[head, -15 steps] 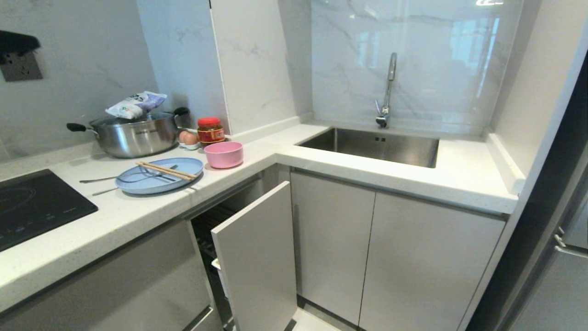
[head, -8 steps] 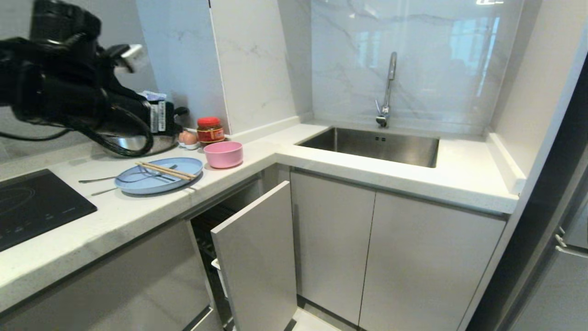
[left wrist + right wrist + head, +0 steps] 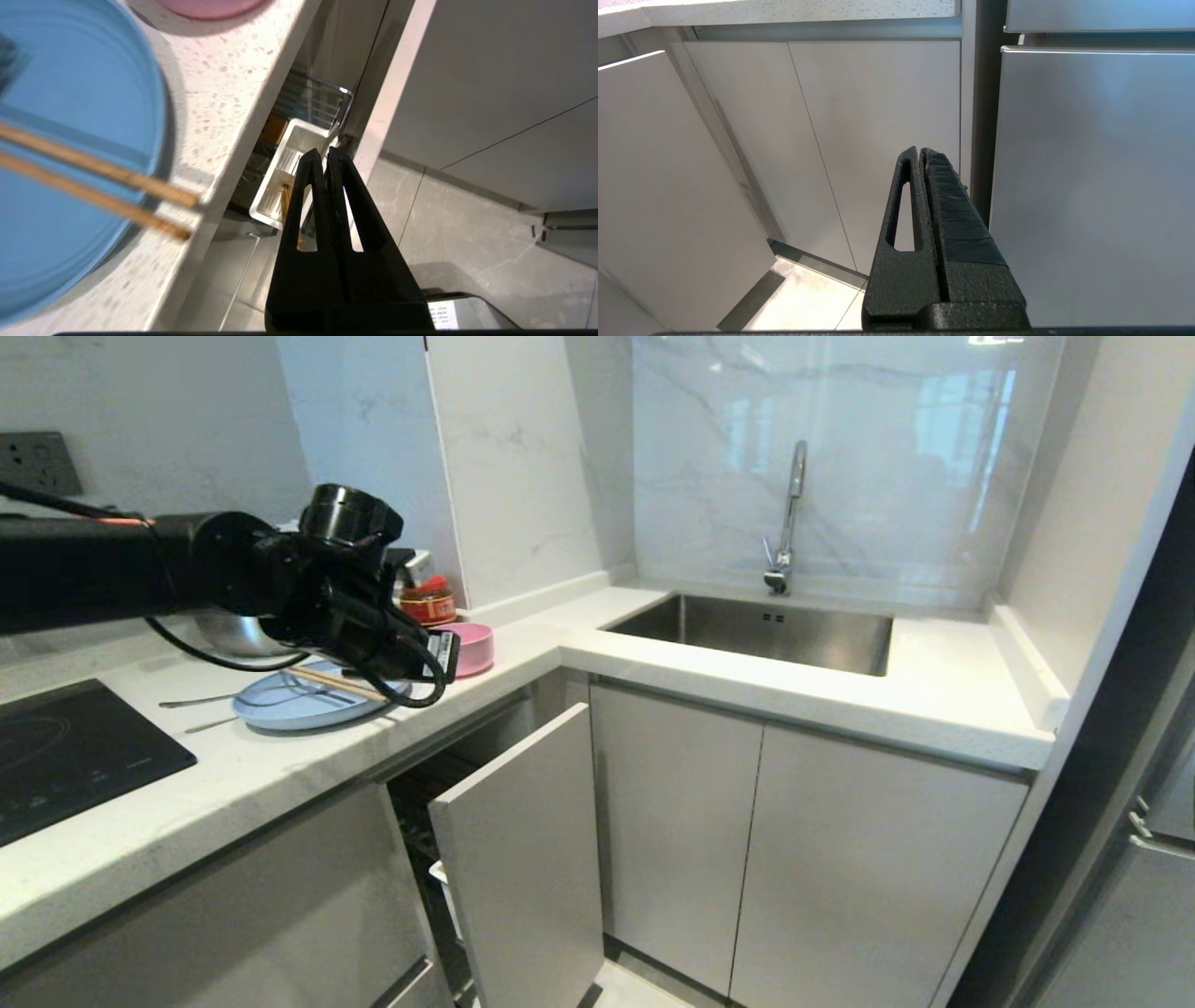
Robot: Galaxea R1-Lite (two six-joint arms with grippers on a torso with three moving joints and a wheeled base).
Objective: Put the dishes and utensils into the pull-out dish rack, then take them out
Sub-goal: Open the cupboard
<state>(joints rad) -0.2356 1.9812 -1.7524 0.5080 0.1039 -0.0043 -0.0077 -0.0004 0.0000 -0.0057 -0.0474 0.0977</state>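
Observation:
The light-blue plate point(image 3: 299, 707) lies on the counter with the wooden chopsticks point(image 3: 338, 683) across it and the silver fork point(image 3: 191, 700) at its left rim. The pink bowl point(image 3: 478, 649) stands just right of it. My left arm point(image 3: 224, 569) reaches in from the left, its wrist above plate and bowl. The left gripper point(image 3: 323, 151) is shut and empty, hanging past the counter edge over the pull-out dish rack, whose white utensil cup point(image 3: 286, 179) and wire basket point(image 3: 317, 100) show below. The rack's front panel point(image 3: 523, 859) stands partly pulled out. My right gripper point(image 3: 920, 150) is shut, low before the cabinet doors.
A steel pot point(image 3: 233, 633) and a red-lidded jar point(image 3: 429, 600) stand behind the arm. A black hob point(image 3: 75, 756) is at the left, a steel sink point(image 3: 756, 633) with a tap point(image 3: 789, 513) at the right. Closed cabinet doors point(image 3: 822, 877) flank the rack.
My left arm has come into the head view from the upper left and swung down and right, ending over the plate and bowl. The dishes and the rack have not moved.

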